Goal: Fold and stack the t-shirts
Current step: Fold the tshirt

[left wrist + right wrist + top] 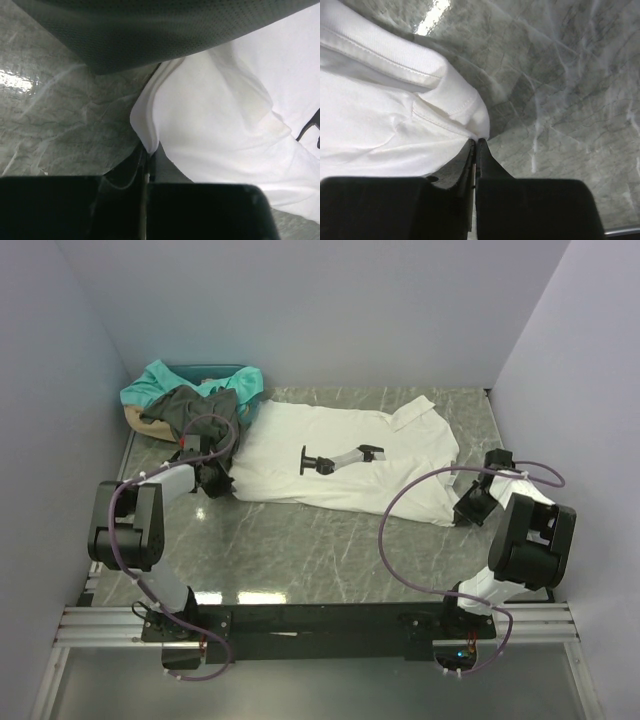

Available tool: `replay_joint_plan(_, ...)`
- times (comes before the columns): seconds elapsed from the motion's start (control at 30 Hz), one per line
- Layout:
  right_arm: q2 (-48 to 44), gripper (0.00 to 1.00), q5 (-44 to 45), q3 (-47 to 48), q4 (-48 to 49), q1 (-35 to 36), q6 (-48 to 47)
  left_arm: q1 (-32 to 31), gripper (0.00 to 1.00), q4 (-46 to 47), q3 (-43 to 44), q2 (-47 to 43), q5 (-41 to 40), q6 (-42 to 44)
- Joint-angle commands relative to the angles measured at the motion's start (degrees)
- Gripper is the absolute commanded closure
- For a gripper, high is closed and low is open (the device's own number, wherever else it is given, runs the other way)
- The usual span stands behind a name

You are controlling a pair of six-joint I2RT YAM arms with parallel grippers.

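Observation:
The large white t-shirt (340, 455) lies spread across the table, its black-and-grey chest print (340, 459) facing up. My left gripper (213, 480) is shut on the shirt's left edge (150, 125), pinching a fold of white cloth between its fingertips. My right gripper (468, 508) is shut on the shirt's right corner (455, 107), at a hemmed edge. The dark grey t-shirt (195, 407) and the teal t-shirt (165, 380) lie crumpled at the back left. The dark grey cloth also shows at the top of the left wrist view (165, 30).
A tan basket (135, 418) holds the crumpled shirts at the back left corner. Grey walls close the table on the left, back and right. Purple cables loop from both arms over the marbled tabletop (300, 550).

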Motion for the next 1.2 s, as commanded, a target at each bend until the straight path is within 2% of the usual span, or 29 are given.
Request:
replay_joint_plan(0.0,1.1,1.0,3.22,2.95,-0.26,-0.6,-1.3,0.08,0.99,-2.96,1.36,-0.4,-4.04,2.83)
replay_joint_plan(0.47,-2.15,1.0,12.53,4.63,-2.73,-0.68,-0.86,0.08,0.99,-7.35,-1.19,-7.43,-5.71,3.01)
replay_joint_plan(0.83,-8.29,1.0,17.81,1.81,-3.7,-0.6,0.8,-0.18,0.98,-12.71,-7.07,-16.56,-3.61,-3.05)
replay_joint_plan(0.87,-8.65,1.0,18.16,1.72,-3.78,-0.6,0.98,-0.27,0.95,-13.15,-7.42,-17.44,-3.43,-3.4)
replay_joint_plan(0.9,-9.09,1.0,18.34,1.72,-4.05,-0.6,1.24,-0.27,0.84,-14.11,-7.86,-18.06,-3.17,-3.75)
replay_joint_plan(0.93,-9.7,1.0,18.34,1.81,-4.22,-0.6,1.24,-0.27,0.77,-14.73,-7.87,-19.46,-3.08,-3.93)
replay_joint_plan(0.97,-9.97,0.93,18.34,2.16,-4.31,-0.6,1.24,-0.27,0.69,-15.35,-7.78,-20.0,-3.16,-3.93)
replay_joint_plan(1.0,-10.32,0.85,18.43,2.42,-4.66,-0.51,1.33,-0.36,0.57,-17.09,-7.26,-21.39,-3.69,-3.85)
replay_joint_plan(1.03,-11.2,0.75,18.6,2.77,-4.92,-0.51,1.42,-0.36,0.53,-17.98,-6.73,-22.02,-4.04,-3.85)
replay_joint_plan(1.07,-11.64,0.6,18.86,3.91,-5.54,-0.16,1.51,-0.36,0.42,-18.77,-5.68,-22.72,-4.57,-3.58)
replay_joint_plan(1.17,-13.22,0.47,20.44,6.89,-6.42,0.81,1.6,-0.36,0.28,-22.29,-3.48,-24.83,-5.63,-2.88)
